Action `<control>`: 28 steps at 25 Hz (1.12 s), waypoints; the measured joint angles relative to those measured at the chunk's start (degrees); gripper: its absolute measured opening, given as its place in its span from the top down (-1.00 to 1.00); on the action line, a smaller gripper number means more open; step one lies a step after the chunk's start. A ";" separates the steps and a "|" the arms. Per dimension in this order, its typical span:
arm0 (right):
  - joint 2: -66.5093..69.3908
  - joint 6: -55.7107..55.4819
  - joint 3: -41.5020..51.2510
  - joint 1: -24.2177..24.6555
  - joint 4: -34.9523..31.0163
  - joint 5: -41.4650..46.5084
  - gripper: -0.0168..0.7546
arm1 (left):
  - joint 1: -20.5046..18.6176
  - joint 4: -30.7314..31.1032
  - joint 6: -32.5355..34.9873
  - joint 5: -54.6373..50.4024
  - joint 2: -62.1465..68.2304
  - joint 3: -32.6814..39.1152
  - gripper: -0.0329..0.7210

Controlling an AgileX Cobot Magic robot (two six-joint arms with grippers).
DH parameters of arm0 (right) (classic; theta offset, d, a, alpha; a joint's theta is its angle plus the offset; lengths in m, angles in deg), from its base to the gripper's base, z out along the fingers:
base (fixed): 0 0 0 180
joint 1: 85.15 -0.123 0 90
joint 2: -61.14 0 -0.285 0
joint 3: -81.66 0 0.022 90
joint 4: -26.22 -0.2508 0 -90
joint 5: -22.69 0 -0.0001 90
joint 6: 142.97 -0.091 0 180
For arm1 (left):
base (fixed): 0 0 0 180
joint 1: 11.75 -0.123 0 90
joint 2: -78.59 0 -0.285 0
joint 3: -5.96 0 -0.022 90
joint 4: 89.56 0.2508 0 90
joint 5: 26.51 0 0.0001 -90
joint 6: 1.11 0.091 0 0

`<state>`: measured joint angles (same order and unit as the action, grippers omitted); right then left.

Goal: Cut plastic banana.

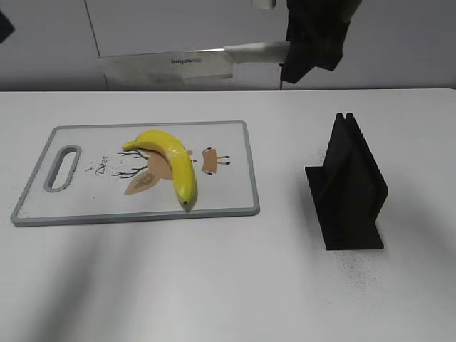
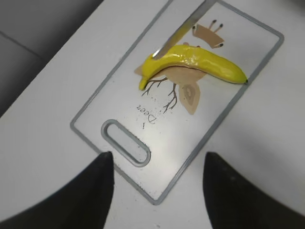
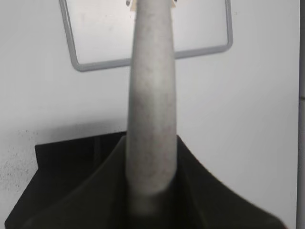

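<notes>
A yellow plastic banana (image 1: 171, 158) lies whole on a white cutting board (image 1: 228, 192) with a grey rim, left of centre. My right gripper (image 1: 313, 43) is shut on the grey handle of a knife (image 1: 171, 68) and holds it high above the board's far edge, blade pointing left. In the right wrist view the handle (image 3: 151, 95) runs up between the jaws (image 3: 151, 191) toward the board (image 3: 95, 28). My left gripper (image 2: 157, 162) is open and empty above the board's handle-slot corner (image 2: 190, 138). That view also shows the banana (image 2: 200, 62) and the blade (image 2: 183, 28).
A black knife stand (image 1: 349, 185) stands upright on the white table right of the board; it also shows under the right wrist camera (image 3: 62, 167). A grey wall runs behind the table's far edge.
</notes>
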<state>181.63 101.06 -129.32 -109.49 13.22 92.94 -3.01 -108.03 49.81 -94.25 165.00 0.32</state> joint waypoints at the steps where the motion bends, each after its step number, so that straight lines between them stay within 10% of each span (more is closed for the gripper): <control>1: 0.97 0.65 -1.13 0.00 -0.87 0.00 0.46 | 1.22 0.51 0.92 -1.03 1.98 -2.28 -0.62; 9: 4.76 6.37 -3.43 0.00 -4.16 -0.07 0.46 | 8.57 0.30 11.03 -1.85 16.84 -13.17 -0.62; 22: 6.02 8.90 -3.49 0.00 -7.68 -0.12 0.46 | 9.10 0.04 20.73 -1.97 26.65 -13.44 -0.43; 28: 6.20 9.05 -3.49 0.18 -7.87 -0.12 0.46 | 8.99 0.55 20.79 -1.91 27.02 -13.44 0.65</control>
<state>187.83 110.10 -132.81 -109.31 5.35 92.82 5.98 -107.48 70.60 -96.16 192.02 -13.11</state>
